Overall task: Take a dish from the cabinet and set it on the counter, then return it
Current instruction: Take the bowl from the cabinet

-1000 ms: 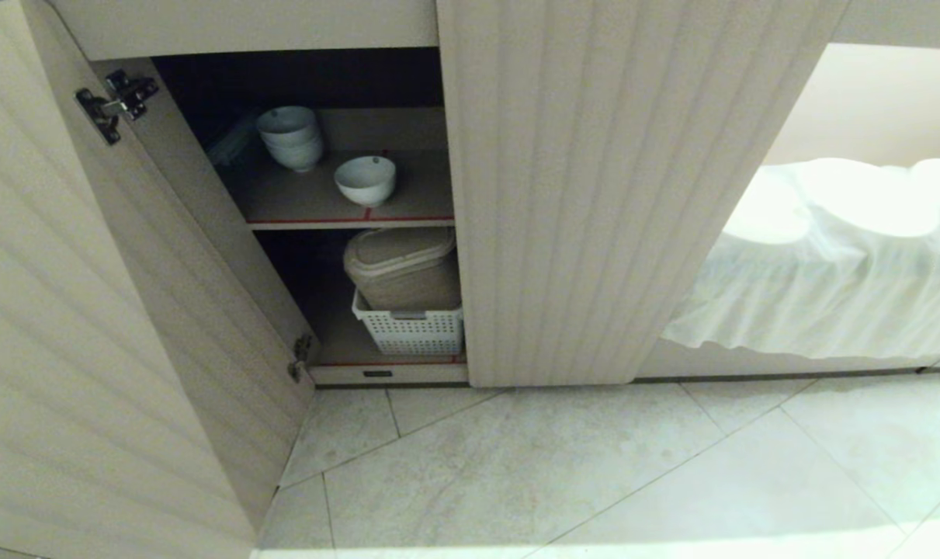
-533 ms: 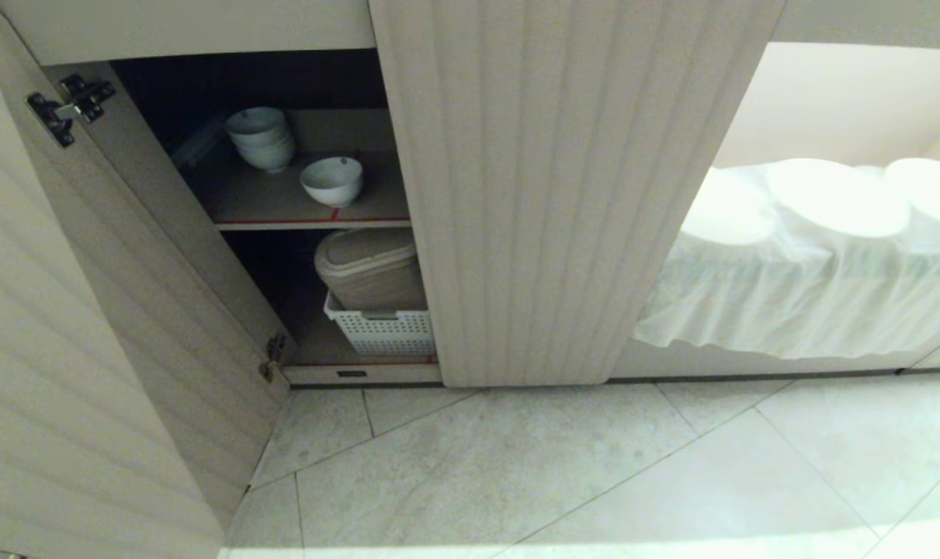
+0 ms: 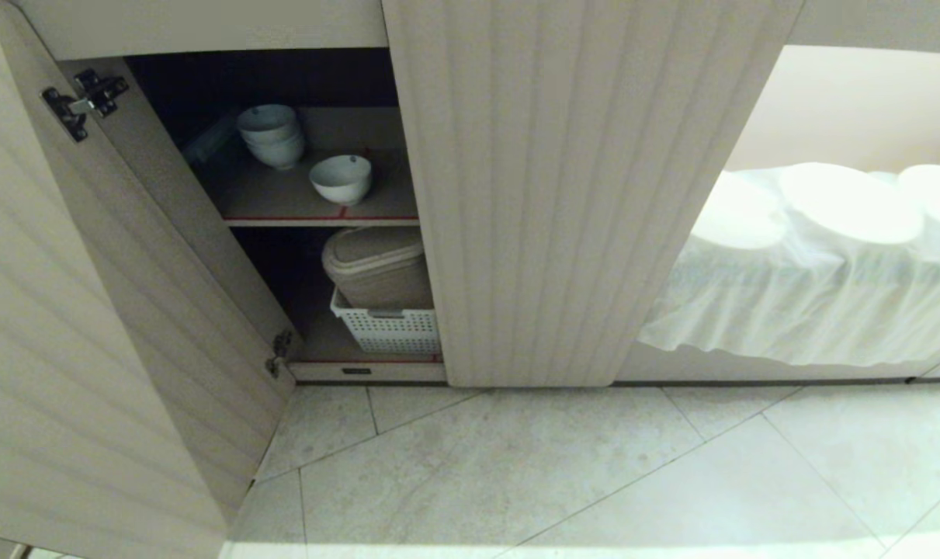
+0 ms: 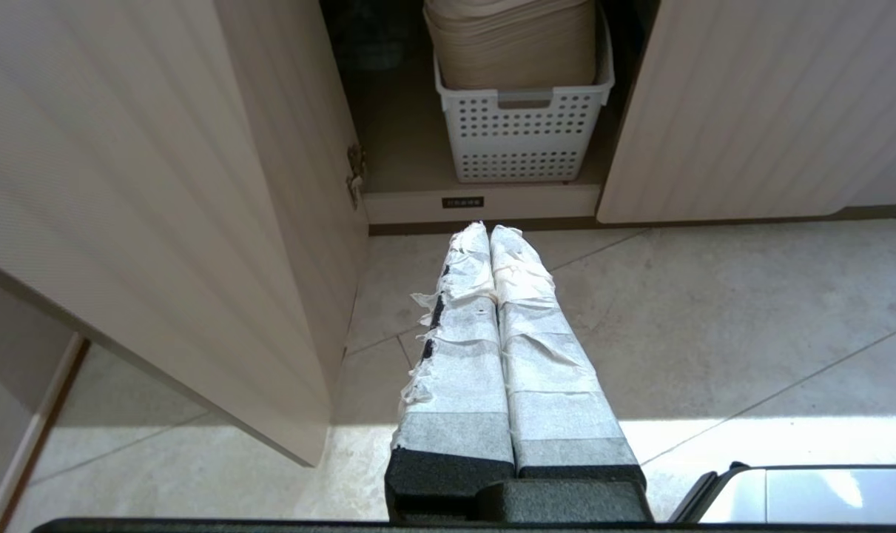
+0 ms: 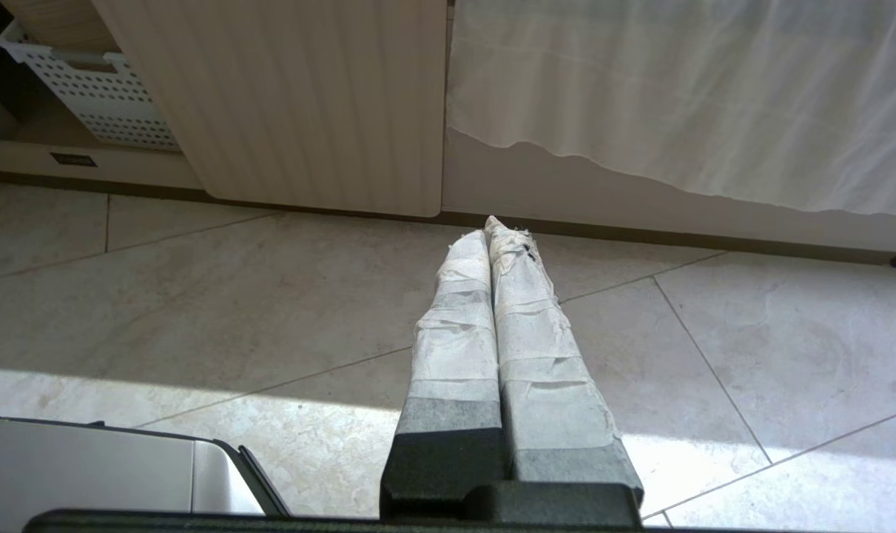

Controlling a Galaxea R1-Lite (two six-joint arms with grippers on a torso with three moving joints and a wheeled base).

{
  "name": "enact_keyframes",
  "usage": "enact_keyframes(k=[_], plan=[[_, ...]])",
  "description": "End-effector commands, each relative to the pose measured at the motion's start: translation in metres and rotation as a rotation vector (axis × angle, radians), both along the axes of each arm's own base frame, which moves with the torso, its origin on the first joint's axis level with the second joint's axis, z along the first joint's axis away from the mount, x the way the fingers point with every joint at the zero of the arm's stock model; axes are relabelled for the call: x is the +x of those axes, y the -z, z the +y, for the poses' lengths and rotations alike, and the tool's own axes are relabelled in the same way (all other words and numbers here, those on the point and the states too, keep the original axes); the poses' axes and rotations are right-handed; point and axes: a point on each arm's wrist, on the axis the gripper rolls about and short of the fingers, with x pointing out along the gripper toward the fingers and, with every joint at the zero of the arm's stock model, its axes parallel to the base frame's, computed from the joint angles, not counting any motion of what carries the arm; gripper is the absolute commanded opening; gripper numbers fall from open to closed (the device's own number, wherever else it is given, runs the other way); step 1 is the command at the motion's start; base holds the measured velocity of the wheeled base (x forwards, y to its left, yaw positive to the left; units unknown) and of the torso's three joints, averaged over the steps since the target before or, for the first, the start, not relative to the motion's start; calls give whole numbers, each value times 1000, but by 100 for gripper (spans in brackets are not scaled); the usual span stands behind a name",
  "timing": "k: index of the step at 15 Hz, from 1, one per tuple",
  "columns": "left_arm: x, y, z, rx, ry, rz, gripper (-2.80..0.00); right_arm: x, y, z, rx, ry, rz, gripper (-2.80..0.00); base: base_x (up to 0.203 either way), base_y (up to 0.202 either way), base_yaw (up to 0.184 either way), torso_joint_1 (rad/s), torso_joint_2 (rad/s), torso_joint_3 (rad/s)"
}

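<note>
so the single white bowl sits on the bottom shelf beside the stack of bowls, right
Not quite. The head view shows the single bowl on the upper shelf, beside the stack of bowls. The bottom shelf holds the white basket.

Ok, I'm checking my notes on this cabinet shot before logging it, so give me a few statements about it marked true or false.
1. The single white bowl sits on the upper shelf, in front of the stack of bowls. True.
2. The left claw holds the bowl. False: it is shut on nothing, above the floor.
3. A perforated white basket stands on the lower shelf. True.
4. Both cabinet doors are open. False: only the left door is swung open.
5. The right claw is open. False: its fingers are pressed together.
</note>
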Motion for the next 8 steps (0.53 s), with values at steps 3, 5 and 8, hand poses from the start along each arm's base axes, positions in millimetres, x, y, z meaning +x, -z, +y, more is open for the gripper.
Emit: enact_keyframes(k=[3, 5, 8], plan=[[0, 0, 0, 0, -1, 0, -280, 0, 0, 0, -1, -2, 0, -280, 0, 0, 0, 0, 0, 0], [0, 0, 0, 0, -1, 0, -280, 0, 0, 0, -1, 0, 0, -280, 0, 0, 0, 0, 0, 0], [0, 0, 0, 0, -2, 0, -280, 0, 0, 0, -1, -1, 0, -280, 0, 0, 0, 0, 0, 0]])
